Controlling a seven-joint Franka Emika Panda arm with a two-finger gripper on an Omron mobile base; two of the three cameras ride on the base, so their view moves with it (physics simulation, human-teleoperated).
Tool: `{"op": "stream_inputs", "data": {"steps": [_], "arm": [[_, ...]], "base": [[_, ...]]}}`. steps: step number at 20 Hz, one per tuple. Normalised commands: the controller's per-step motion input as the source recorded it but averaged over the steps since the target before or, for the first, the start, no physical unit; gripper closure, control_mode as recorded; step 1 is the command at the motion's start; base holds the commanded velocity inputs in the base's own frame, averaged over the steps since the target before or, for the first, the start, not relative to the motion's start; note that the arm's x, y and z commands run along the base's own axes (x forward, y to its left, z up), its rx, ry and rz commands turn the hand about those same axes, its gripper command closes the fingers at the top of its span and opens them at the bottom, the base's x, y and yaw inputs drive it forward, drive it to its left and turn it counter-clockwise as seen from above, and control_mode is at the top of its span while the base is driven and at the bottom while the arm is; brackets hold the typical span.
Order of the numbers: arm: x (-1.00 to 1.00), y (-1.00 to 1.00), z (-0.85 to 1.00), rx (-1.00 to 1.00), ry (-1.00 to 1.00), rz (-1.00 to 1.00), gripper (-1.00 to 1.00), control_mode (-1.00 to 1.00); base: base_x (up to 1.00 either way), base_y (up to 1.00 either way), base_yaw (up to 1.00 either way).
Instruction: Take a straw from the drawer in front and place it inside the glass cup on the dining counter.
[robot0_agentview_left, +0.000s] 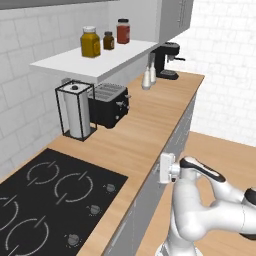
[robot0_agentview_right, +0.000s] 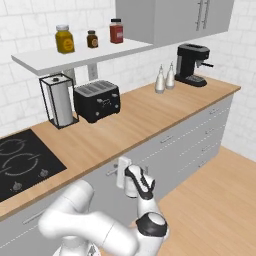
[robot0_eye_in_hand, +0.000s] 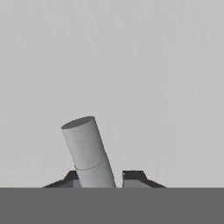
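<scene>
Nearest: the gripper (robot0_eye_in_hand: 103, 177) sits low against the cabinet run, its jaws drawn in narrow on the bar handle (robot0_eye_in_hand: 87, 148). One dark tip is against the bar and the other just beside it, so it reads as a grip, though how firm I cannot tell. The bar runs slanted across the hand view, which suggests the hand is rolled off square to it. A pull from this pose could twist the tips along the bar, and they might slide off before the drawer (robot0_eye_in_hand: 131, 65) moves. Its flat pale front is just behind the handle and looks shut. The straw is therefore hidden, and I judge it lies inside. The arm is folded tightly close to the base, leaving little room to draw back. A long pull risks the drawer meeting the robot's own body, or a stall partway. A sharp tug could also send a light straw skidding to the back of the box, harder to pick afterwards. Just above the hand is the edge of the wood worktop (robot0_agentview_left: 150, 135), and lifting while pulling could knock the wrist on it. Farther back, the hob (robot0_agentview_left: 55, 195) and toaster (robot0_agentview_right: 97, 102) stand well apart from the work.
</scene>
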Motion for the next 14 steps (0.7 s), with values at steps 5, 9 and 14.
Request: {"op": "stream_inputs", "data": {"steps": [5,9,14], "arm": [[-0.29,-0.38,0.0,0.09,-0.05,0.0,1.0,-1.0],[-0.48,-0.8,0.0,0.13,0.0,0.0,1.0,-1.0],[-0.43,-0.85,0.0,0.11,0.0,0.01,1.0,-1.0]], "base": [[0.0,0.0,0.0],[0.0,0.0,0.0],[0.0,0.0,0.0]]}}
